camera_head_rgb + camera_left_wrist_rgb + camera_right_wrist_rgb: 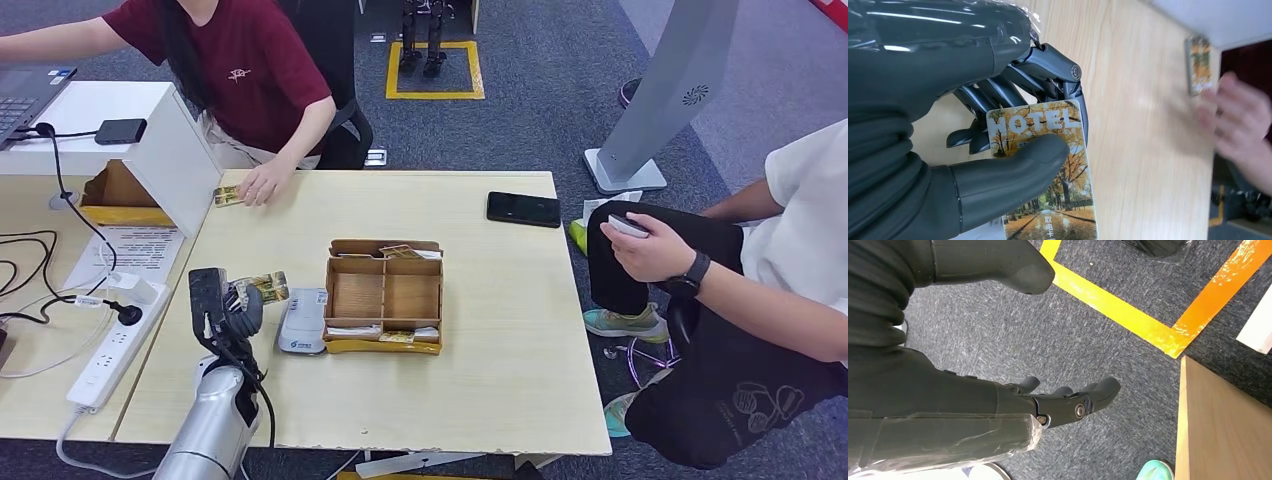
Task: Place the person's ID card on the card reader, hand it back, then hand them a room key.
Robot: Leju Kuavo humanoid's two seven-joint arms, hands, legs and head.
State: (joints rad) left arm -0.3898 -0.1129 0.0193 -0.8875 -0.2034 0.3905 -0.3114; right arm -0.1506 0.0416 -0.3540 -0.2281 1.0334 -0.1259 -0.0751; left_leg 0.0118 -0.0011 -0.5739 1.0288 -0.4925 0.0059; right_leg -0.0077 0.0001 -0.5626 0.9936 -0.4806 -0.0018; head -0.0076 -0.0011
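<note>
Up high, the head view shows the left hand lifted over the near left part of the table, with a hotel card held between its thumb and fingers. I think this is the room key, held up so it can go to the person in the red shirt at the far side. The grey card reader lies flat just right of the hand, and the wooden card box sits just right of that. The person's hand rests on another small card at the far left edge of the table, likely the ID card already given back. There is bare table between the left hand and that person, so the way forward looks open. On the left, a white box and a power strip with cables crowd that side, so the arm should stay off them. A black phone lies far right, well away, and a second person sits to the right. Next, the left wrist view shows the thumb pressed flat on the card's face, with dark fingers behind it, so the grip looks firm; the word HOTEL is on the card. The person's blurry hand and the small card lie ahead, past bare wood. Last, the right wrist view shows the right hand hanging over grey carpet beside the table's edge, holding nothing, its fingers loosely bent and apart from the thumb.
</note>
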